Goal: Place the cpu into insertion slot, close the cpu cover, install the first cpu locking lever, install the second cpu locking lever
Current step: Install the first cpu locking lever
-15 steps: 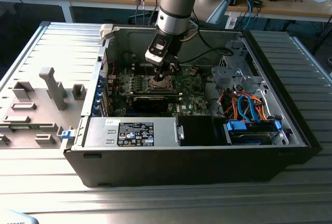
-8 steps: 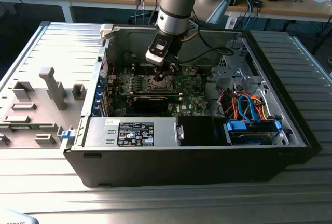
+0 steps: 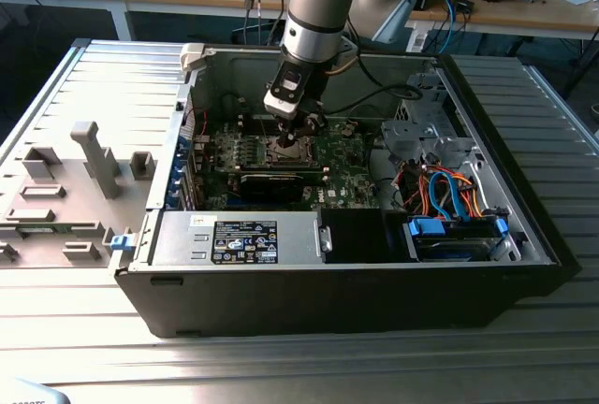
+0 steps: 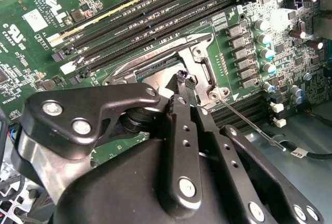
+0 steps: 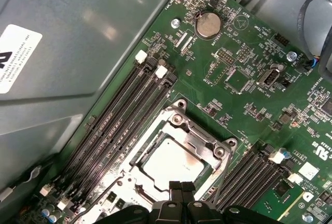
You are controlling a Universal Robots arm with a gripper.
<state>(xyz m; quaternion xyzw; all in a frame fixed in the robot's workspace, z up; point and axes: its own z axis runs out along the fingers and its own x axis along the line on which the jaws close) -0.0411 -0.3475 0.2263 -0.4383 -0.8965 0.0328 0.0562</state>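
The cpu lies flat in the socket on the green motherboard, its pale silvery top showing through the square opening of the cpu cover. The cover's silvery frame lies down around the chip. My gripper is shut, its two black fingertips pressed together at the cover's edge with nothing visible between them. A thin wire locking lever runs out from the socket's corner beside the fingers. In the exterior view the gripper reaches down into the open computer case onto the socket.
Black memory slots flank the socket on both sides. The case walls, a power supply and bundled cables surround the board. Grey fixtures stand on the table at the exterior view's left.
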